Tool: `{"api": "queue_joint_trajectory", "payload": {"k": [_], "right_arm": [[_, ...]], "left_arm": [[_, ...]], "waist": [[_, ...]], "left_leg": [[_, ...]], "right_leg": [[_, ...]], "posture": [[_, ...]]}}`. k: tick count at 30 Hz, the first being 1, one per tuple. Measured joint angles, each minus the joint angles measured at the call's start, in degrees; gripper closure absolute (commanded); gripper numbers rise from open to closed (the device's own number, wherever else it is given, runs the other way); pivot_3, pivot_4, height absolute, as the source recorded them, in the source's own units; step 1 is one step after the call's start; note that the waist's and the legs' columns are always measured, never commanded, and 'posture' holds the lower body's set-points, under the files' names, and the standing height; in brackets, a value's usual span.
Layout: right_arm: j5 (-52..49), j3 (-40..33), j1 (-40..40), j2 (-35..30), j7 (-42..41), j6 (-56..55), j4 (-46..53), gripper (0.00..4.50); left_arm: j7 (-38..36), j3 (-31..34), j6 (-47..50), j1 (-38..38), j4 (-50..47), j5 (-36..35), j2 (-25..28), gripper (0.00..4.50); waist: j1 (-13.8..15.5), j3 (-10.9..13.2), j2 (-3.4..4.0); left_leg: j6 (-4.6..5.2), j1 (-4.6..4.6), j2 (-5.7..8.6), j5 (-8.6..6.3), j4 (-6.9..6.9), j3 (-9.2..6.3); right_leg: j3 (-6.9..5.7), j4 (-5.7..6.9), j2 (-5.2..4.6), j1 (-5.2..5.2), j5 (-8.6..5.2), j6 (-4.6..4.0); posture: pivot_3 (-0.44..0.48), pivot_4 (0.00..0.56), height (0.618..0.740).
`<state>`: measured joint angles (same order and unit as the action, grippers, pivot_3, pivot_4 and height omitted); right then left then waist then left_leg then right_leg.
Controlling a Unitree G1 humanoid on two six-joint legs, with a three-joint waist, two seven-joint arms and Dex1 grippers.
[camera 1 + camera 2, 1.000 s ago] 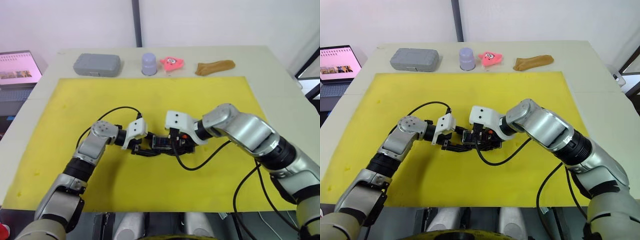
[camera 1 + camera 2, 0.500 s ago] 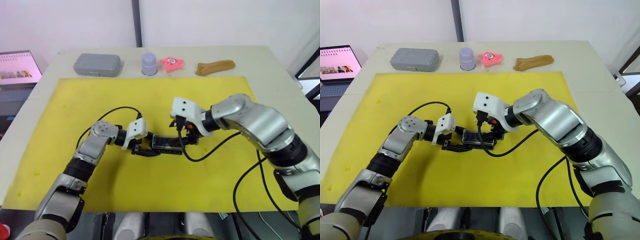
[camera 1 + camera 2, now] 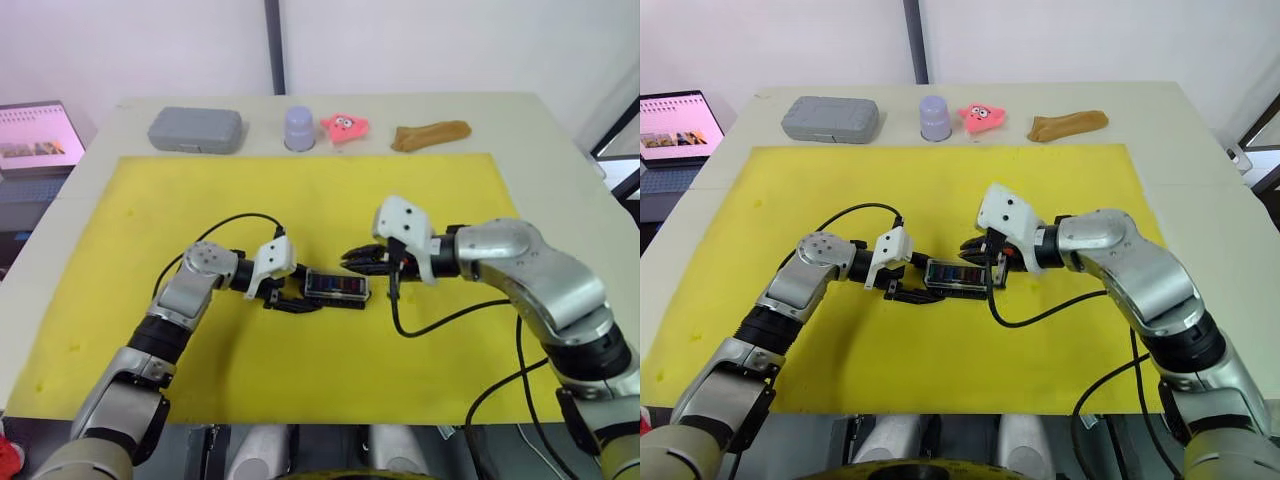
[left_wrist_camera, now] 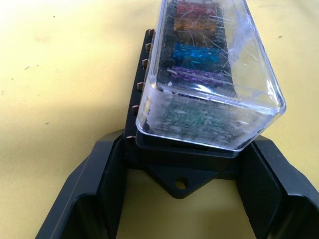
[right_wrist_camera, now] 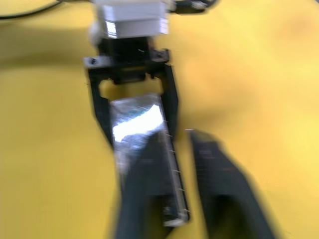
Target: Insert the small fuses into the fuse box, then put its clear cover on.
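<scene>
- A lab or test room, by its look: plain white walls behind a pale desk [image 3: 560, 160].
- A yellow mat [image 3: 200, 200] marks the work area.
- An open laptop [image 3: 35, 135] stands at one side.

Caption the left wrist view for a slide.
Left tool grips the black fuse box on the yellow mat, clear cover seated over coloured small fuses.

Bright even light; blurred right wrist view
</scene>
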<state>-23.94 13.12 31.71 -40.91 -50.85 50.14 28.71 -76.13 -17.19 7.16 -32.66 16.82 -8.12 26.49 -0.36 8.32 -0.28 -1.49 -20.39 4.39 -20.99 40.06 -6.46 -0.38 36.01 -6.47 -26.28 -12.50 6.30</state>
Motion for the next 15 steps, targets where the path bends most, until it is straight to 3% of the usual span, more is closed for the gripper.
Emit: {"api": "queue_joint_trajectory", "payload": {"k": [15], "right_arm": [[1.49, 3.33, -4.21, 2.49, 2.37, -3.19, -2.52, 4.47]], "left_arm": [[0.01, -0.02, -0.23, -0.01, 0.09, 0.23, -0.09, 1.95]], "waist": [[-0.01, 0.0, 0.0]], "left_leg": [[0.0, 0.02, 0.02, 0.0, 0.0, 0.01]], "right_leg": [[0.0, 0.0, 0.0, 0.03, 0.0, 0.0]], "posture": [[0.0, 0.15, 0.74]]}}
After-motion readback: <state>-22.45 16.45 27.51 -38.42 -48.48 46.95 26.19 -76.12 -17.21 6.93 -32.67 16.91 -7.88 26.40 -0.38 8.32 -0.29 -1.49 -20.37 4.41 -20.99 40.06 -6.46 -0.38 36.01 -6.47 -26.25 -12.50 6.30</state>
